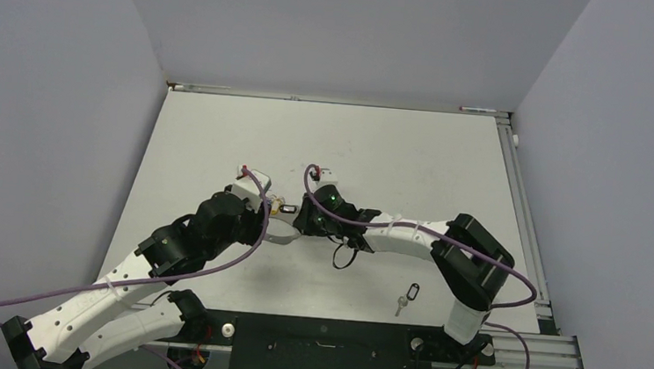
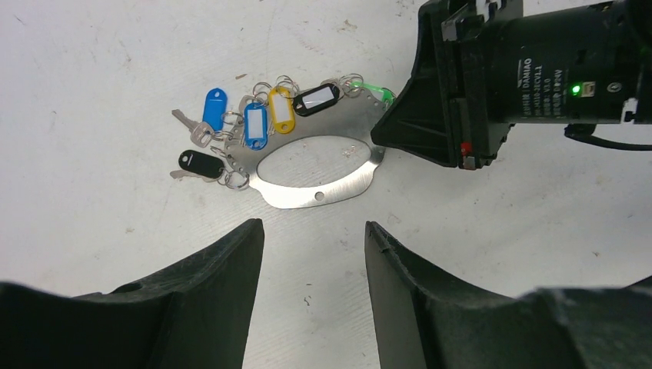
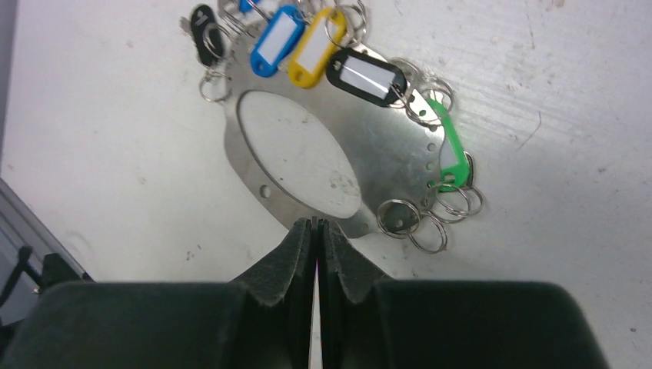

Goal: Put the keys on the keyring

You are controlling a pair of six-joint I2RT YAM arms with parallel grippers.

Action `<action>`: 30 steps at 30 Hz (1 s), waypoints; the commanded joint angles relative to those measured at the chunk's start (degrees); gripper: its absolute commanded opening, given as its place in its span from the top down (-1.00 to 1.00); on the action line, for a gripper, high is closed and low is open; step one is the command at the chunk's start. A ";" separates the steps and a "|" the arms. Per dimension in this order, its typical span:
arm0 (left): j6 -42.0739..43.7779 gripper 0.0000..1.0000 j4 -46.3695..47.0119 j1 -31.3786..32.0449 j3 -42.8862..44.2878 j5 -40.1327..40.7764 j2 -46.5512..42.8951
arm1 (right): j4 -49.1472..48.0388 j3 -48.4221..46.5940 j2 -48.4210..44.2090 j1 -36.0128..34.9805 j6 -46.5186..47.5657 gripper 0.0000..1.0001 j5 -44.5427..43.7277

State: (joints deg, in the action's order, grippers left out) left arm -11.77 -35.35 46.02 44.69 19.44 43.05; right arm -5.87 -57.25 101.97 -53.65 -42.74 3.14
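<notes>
My right gripper point(image 3: 316, 224) was pinched shut just above the rim of the keyring point(image 3: 392, 150) at mid-table, with tagged keys point(image 3: 277, 42) along its far edge. My left gripper point(image 2: 314, 224) hung half open and empty. The keyring looked stiff, light and slippery, so I judged an edge grip best. A loose key point(image 1: 406, 297) lay near right.

Left hand point(image 2: 314, 227) open over tabletop point(image 2: 92, 77). Keyring point(image 2: 307, 196) lies flat ahead, tagged keys point(image 2: 261, 123) along its far edge, right hand point(image 2: 384, 138) just above its right end.
</notes>
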 commanded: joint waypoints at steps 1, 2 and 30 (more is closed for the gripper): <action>-0.53 0.04 2.04 -0.23 0.22 0.41 -0.06 | -4.02 0.33 -4.53 0.69 0.47 0.90 1.40; -0.53 0.04 2.10 -0.23 0.23 0.39 -0.04 | -2.09 -0.54 -4.25 0.61 1.60 0.90 0.23; -0.97 0.04 0.74 -0.41 0.40 2.41 -2.44 | 40.99 -31.09 14.92 -8.79 -16.60 -0.05 -34.50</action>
State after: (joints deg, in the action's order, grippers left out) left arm -11.86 -35.38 45.95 44.69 20.58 41.63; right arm 31.94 -84.88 115.94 -61.58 -56.31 -27.40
